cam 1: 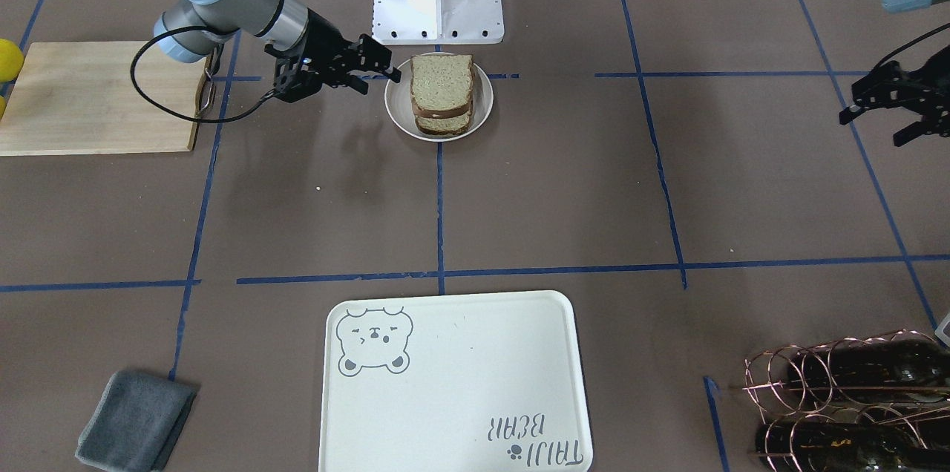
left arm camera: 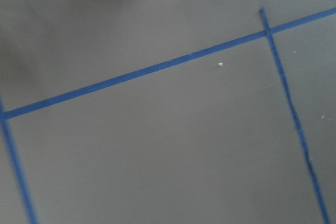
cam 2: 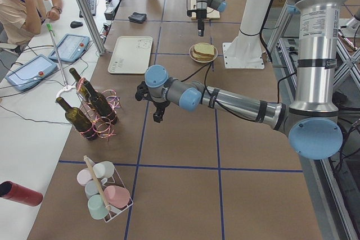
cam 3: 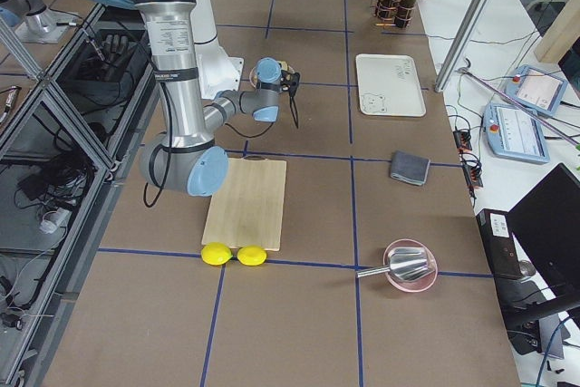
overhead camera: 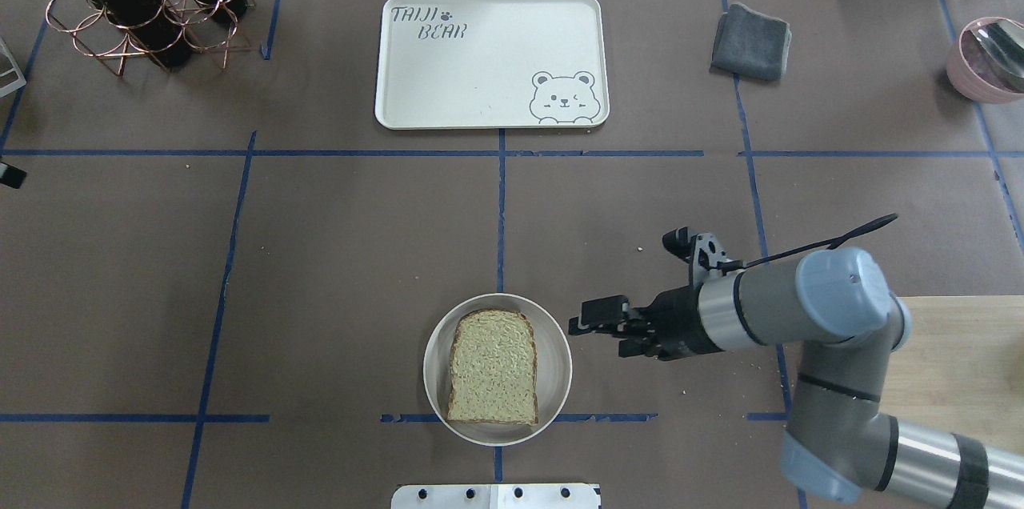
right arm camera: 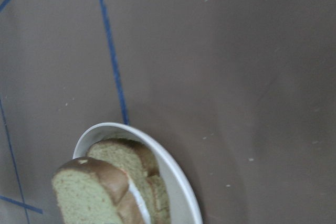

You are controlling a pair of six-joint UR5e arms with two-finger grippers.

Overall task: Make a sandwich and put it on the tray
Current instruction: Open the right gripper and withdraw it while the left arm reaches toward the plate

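The sandwich [cam 1: 441, 90] is two stacked tan bread slices on a small round whitish plate [cam 1: 484, 97], close to the robot base. In the right wrist view a white sliver of egg [right arm camera: 137, 198] shows between the slices; the yolk is hidden. My right gripper [cam 1: 380, 79] is open and empty, just beside the plate's rim [overhead camera: 432, 357] and apart from it [overhead camera: 596, 333]. The cream bear tray [cam 1: 453, 383] lies empty at the far side of the table [overhead camera: 488, 61]. My left gripper [cam 1: 883, 116] is open and empty, far off near the bottle rack.
A wooden cutting board [cam 1: 96, 97] with yellow lemons [cam 1: 7, 60] lies behind my right arm. A folded grey cloth [cam 1: 137, 420] and a copper rack of wine bottles [cam 1: 846, 398] flank the tray. A pink bowl [overhead camera: 988, 61] sits far right.
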